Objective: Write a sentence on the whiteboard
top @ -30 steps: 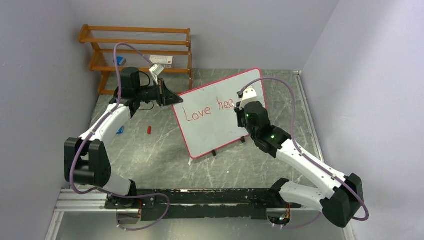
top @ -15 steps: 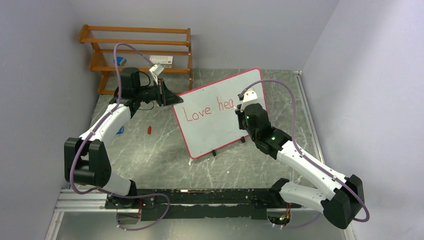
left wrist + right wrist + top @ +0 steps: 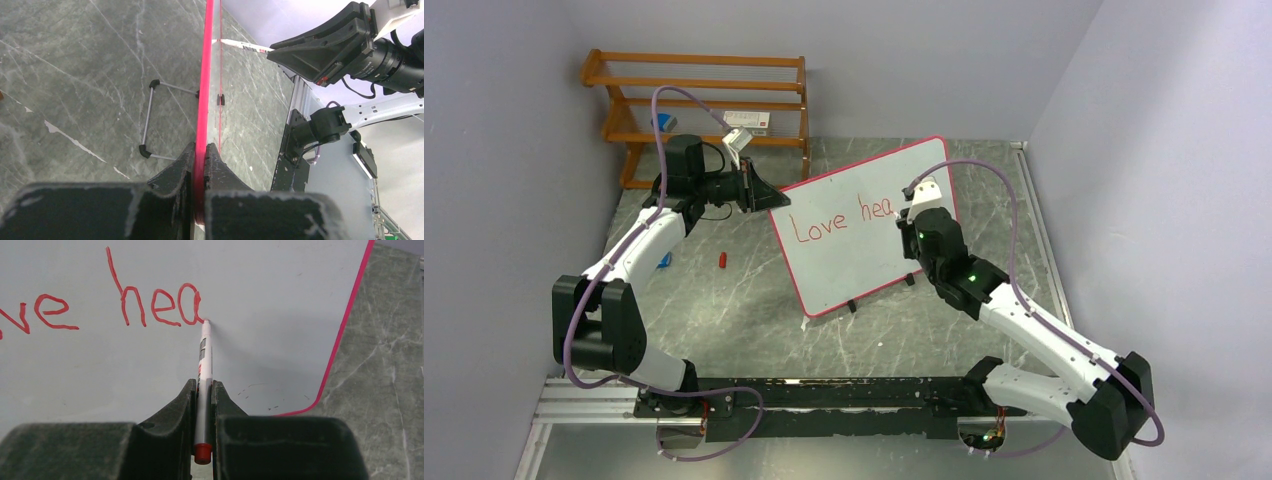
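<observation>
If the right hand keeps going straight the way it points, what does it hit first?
The whiteboard: the marker clamped in the right hand has its tip at the white face, apparently touching, just after the unfinished sentence.

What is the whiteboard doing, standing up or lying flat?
Standing up: the whiteboard rests on its small feet, with the left gripper pinching its red edge.

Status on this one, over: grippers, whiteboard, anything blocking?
Left gripper shut on whiteboard edge. Right gripper shut on marker, tip at the board. Sentence reads "Love hea", unfinished. Nothing blocking the writing path.
</observation>
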Robot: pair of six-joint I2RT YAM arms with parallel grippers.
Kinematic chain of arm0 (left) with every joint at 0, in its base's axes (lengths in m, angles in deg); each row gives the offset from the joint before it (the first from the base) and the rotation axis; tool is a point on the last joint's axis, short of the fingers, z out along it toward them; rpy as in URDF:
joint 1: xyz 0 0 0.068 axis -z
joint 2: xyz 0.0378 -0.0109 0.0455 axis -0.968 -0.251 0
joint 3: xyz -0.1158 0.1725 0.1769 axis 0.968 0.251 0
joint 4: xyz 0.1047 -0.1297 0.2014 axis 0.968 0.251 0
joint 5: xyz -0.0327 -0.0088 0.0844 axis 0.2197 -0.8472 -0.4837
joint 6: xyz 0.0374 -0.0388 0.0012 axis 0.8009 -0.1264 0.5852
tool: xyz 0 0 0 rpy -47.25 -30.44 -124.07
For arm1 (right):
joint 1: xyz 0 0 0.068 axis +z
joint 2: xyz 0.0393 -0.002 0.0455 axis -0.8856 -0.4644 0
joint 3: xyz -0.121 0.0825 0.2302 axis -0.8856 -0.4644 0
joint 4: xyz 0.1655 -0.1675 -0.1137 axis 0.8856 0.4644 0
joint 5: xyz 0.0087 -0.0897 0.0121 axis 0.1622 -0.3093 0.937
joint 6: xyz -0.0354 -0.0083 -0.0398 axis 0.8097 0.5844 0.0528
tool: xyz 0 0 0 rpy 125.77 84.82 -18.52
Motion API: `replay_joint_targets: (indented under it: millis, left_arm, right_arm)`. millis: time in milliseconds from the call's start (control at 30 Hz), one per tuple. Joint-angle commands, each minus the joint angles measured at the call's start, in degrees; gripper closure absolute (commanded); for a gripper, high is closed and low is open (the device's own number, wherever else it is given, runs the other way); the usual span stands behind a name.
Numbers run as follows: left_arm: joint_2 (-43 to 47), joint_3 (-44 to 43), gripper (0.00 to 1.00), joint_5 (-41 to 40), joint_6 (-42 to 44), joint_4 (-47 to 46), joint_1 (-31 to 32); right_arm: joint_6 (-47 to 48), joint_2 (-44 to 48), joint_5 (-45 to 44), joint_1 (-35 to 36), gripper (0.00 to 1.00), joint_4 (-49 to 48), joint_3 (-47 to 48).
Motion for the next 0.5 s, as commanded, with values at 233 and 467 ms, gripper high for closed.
replay_joint_targets:
  millis: [233, 467]
  left_arm:
    - [-2.3, 1.1, 0.95, -3.4, 4.0, 5.9, 1.7]
    - [-2.4, 1.2, 0.95, -3.2, 4.0, 5.9, 1.7]
  right_arm:
    - [1.3, 1.7, 1.7, -2.0, 1.0, -3.0, 2.1]
    - [2.7, -0.3, 3.8, -3.2, 1.0, -4.5, 4.3]
